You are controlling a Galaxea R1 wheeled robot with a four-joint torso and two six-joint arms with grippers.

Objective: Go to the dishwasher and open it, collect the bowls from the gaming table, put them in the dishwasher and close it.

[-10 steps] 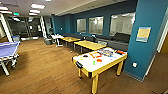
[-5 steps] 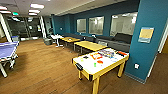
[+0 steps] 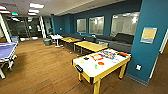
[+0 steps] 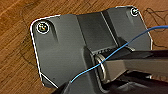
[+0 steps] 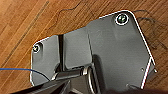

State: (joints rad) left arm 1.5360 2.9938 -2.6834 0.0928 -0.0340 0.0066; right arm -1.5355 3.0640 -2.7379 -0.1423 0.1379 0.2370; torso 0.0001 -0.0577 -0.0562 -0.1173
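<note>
I see a blue ping-pong table [image 3: 7, 50] at far left, plain yellow tables [image 3: 90, 45] mid-room, then the gaming table [image 3: 100, 65] at right by the blue wall [image 3: 150, 50] — small coloured items on top. Whether either gripper's jaws are clenched — I cannot tell.

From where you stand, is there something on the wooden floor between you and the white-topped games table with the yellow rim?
Nothing visible blocks the way. The white-topped games table with the yellow rim stands ahead on the right, and the brown wooden floor before it looks bare. The plain yellow-topped tables lie behind it, the blue table far to the left.
</note>
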